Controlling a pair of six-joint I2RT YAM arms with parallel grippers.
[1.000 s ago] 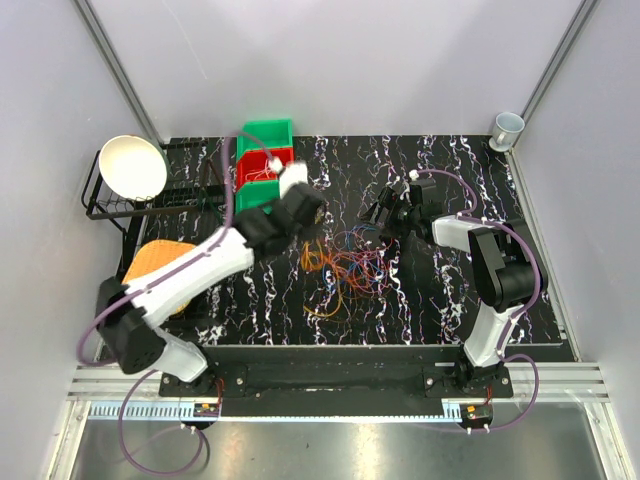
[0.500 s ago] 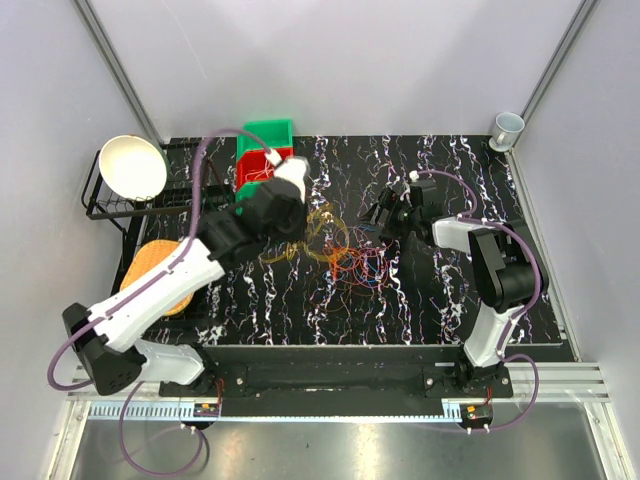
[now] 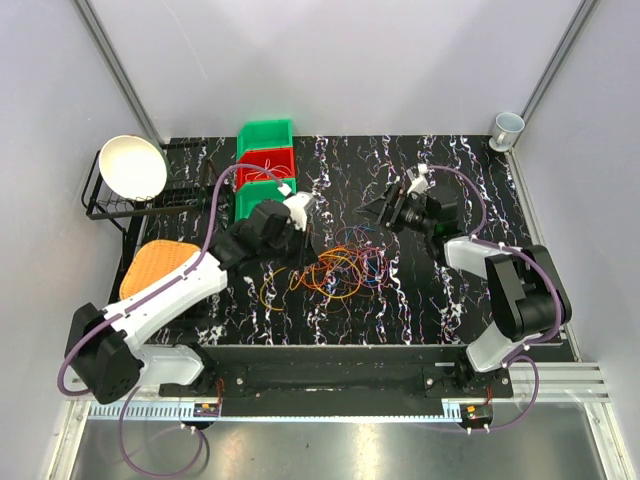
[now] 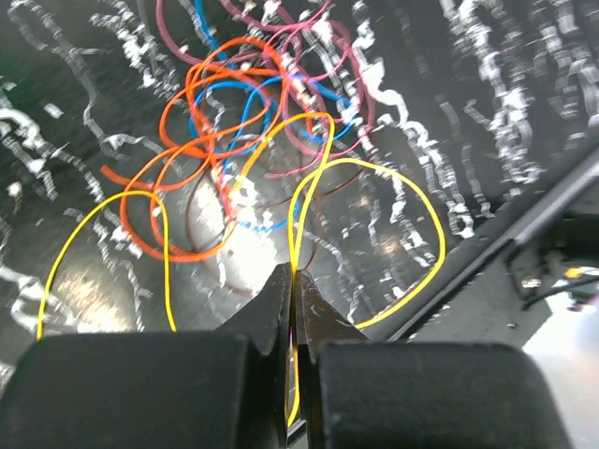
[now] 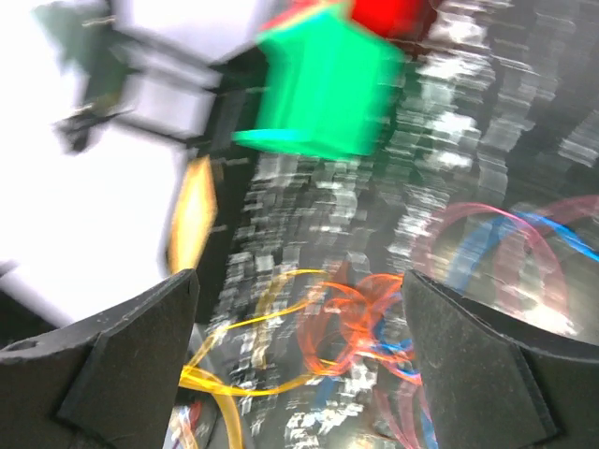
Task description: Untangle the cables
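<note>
Two arms reach over a black, white-veined table [image 3: 500, 210] from its near edge. The cables [image 3: 338, 268] lie in a loose tangle of orange, red, blue and yellow loops about mid-table, somewhat nearer the front edge than the back. The left gripper [image 3: 303, 252] is at the tangle's left rim. Its wrist view shows the fingers clamped together on a yellow cable [image 4: 426, 201], whose loop fans out over the marbled top. The right gripper [image 3: 378, 212] is behind and to the right of the tangle, apart from it. Its blurred wrist view shows the fingers spread wide with nothing between them.

Room is tightest on the left. Three bins [image 3: 255, 197], green, red and green, run from the back edge toward the left wrist. A wire rack [image 3: 110, 208] with a white bowl [image 3: 133, 167] lines the left edge, and an orange pad [image 3: 155, 268] lies beside the left forearm. Bare marbled surface shows right of the tangle and in front of it. A cup [image 3: 507, 127] stands at the back-right corner. Grey walls [image 3: 340, 60] close in the back and both sides.
</note>
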